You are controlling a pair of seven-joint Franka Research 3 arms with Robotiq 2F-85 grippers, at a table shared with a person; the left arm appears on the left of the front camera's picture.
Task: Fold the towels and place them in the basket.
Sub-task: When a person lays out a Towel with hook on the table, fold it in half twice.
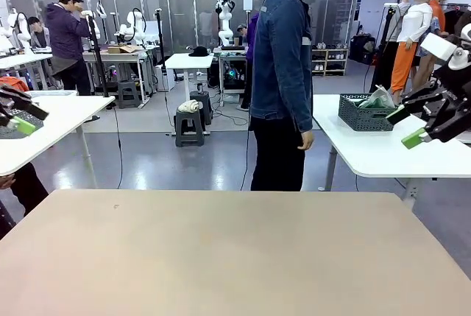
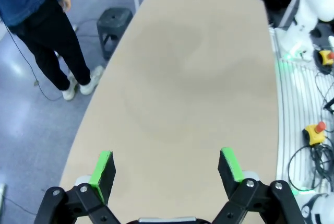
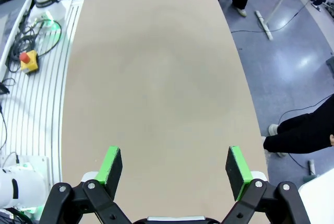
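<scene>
The left end effector (image 2: 167,164) and right end effector (image 3: 172,164) hang spread over the bench (image 1: 235,257). The basket (image 1: 366,113), pale cloth (image 1: 379,99) inside, stands on the far white table (image 1: 383,150). Folding is not started, I think; next, the towels must arrive.

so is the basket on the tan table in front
No, the basket sits on a white table farther back on the right.

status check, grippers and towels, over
Left gripper open, right gripper open, both above the tan table. Basket on the white table far right, pale cloth in it. Person standing past the far edge.
</scene>
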